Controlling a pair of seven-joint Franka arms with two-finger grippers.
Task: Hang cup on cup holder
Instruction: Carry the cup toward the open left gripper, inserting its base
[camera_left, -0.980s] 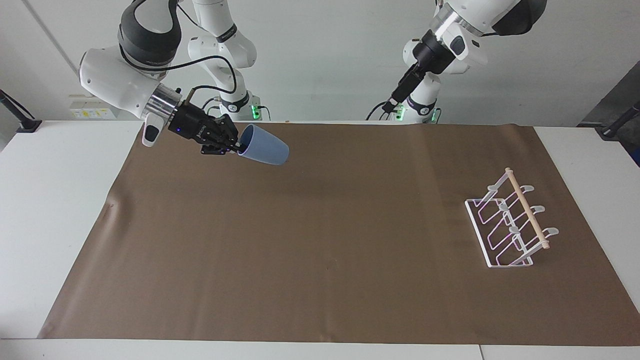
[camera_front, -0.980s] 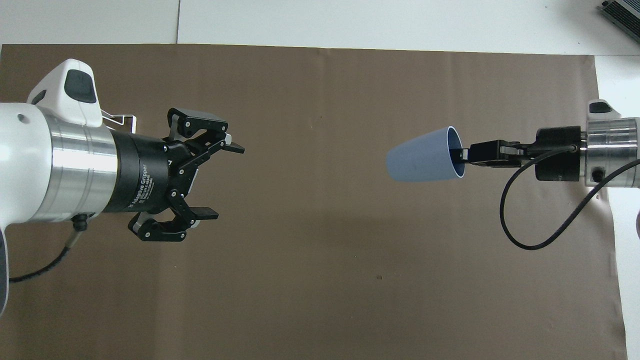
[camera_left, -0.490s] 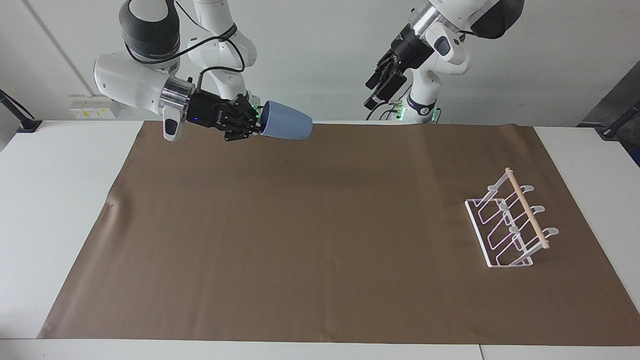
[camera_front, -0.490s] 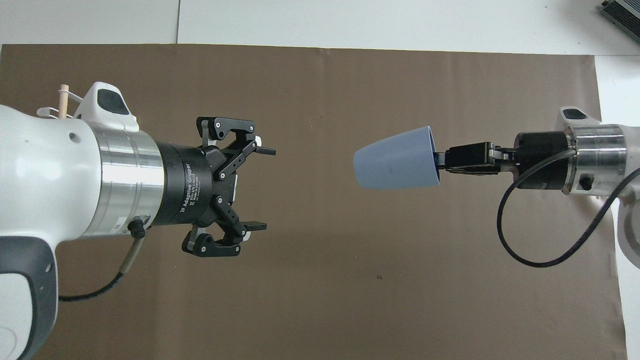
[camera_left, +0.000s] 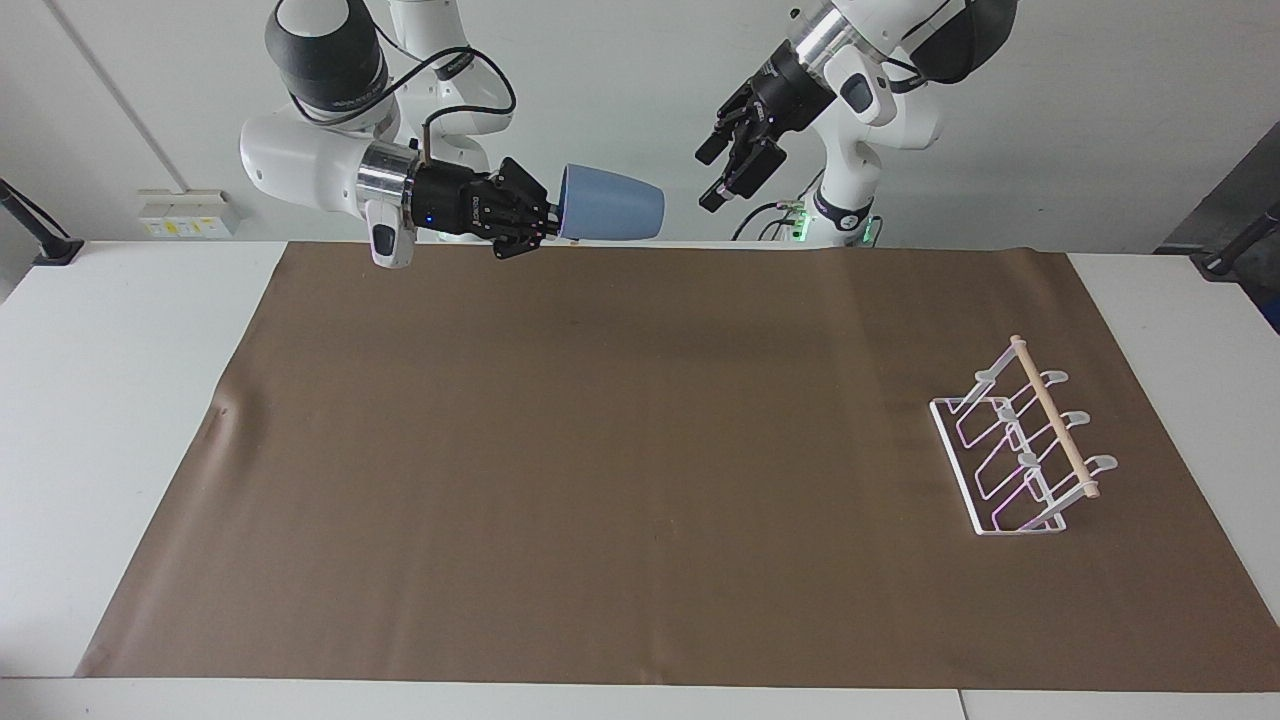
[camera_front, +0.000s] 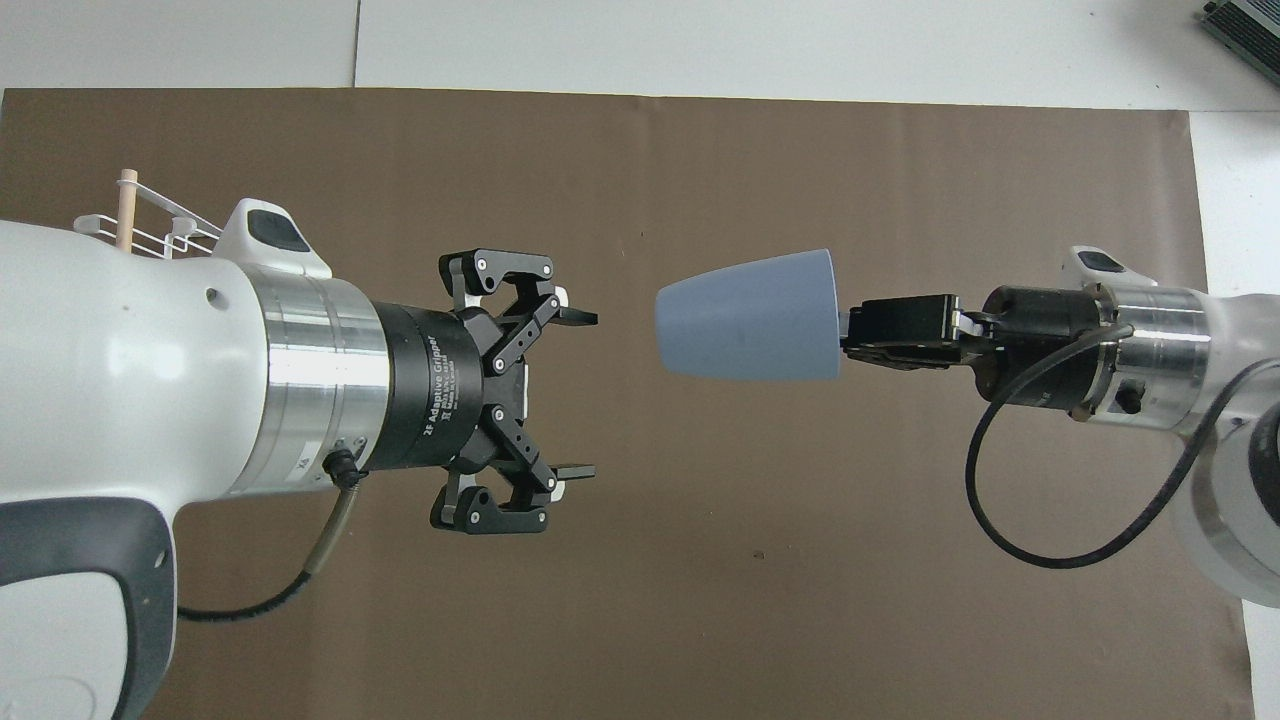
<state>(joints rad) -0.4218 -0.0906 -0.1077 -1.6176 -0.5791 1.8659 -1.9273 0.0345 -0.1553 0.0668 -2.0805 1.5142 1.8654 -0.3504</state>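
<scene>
Pinching the rim of the cup (camera_left: 610, 213), the right gripper (camera_left: 549, 222) is clamped on the wall at the mouth and carries the cup on its side in the air over the brown mat (camera_left: 620, 480), narrow base pointing at the left gripper (camera_front: 577, 394). That gripper hangs level with it, its 2 fingers spread wide and holding nothing, with a clear gap to the cup's base. The cup looks light, stiff and smooth, so it may slip or swing when held only at the rim; the tapered body near the base seems the surer place for a second grip. The cup holder (camera_left: 1020, 445) stands on the mat toward the left arm's end of the table, well apart from both grippers.
</scene>
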